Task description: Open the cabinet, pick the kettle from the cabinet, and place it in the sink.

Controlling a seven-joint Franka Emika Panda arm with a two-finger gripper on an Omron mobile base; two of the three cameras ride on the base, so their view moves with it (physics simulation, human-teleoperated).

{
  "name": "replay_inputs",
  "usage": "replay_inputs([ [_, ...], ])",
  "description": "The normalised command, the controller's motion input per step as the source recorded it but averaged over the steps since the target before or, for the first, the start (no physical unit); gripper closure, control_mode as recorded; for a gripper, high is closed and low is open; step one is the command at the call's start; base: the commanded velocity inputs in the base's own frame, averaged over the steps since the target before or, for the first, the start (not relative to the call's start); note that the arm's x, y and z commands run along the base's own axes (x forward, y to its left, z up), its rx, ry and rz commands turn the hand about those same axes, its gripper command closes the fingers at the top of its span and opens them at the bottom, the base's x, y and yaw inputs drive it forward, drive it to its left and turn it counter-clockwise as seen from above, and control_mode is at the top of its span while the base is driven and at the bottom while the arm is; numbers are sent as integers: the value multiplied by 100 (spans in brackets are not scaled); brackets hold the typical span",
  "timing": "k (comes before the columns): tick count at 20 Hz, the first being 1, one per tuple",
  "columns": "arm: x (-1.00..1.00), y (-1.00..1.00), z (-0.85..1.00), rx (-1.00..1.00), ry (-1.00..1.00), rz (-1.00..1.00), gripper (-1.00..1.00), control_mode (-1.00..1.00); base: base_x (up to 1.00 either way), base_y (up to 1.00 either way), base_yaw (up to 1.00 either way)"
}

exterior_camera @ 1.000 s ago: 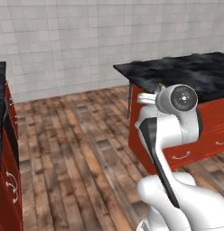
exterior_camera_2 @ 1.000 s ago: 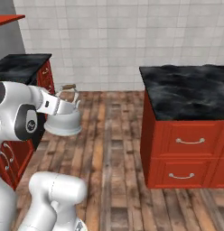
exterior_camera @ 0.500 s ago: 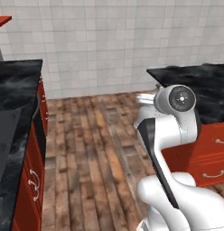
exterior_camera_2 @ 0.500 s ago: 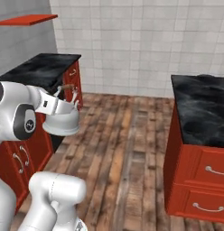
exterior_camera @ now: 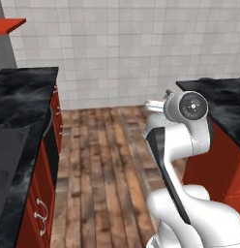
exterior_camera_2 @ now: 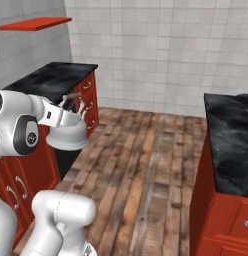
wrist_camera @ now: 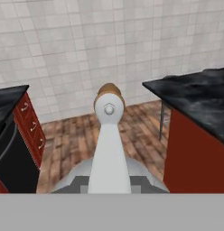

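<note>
Hanging from the jaws by its arched handle, item one: the kettle (exterior_camera_2: 67, 134), silvery-white, carried in mid-air beside the arm and above the wood floor (exterior_camera_2: 141, 170). The jaws are nearly closed, pinched on the handle; in the hand view the handle strap (wrist_camera: 109, 149) runs up the middle to its brown end, with the kettle's rounded body below. Risk, judged: a thin strap held at one point lets the body swing, so a quick turn could twist it loose and drop it on the floor.

Item two: dark tabletop (exterior_camera: 20, 126) over red drawers (exterior_camera_2: 88, 102), close on the left, with a recessed dark edge that may be the sink (exterior_camera: 10, 164); too little of it is visible to be sure. Risk, judged: lowering too early would knock the kettle on the tabletop edge or set it on stone, not in a basin.

Item three: second dark tabletop (exterior_camera_2: 228, 135) on a red unit, right side, well apart from the kettle. Risk: a wide arm swing could reach it.

Item four: tiled wall (exterior_camera_2: 161, 50) and red shelf (exterior_camera_2: 36, 23), far.
</note>
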Motion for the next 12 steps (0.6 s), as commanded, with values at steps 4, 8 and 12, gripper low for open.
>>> replay_inputs([
  [4, 0, 0, 0, 0, 0, 0, 100, 100, 67, -9, 16],
  [8, 0, 0, 0, 0, 0, 0, 100, 100, 67, -9, 16],
  [12, 0, 0, 0, 0, 0, 0, 100, 100, 67, -9, 16],
])
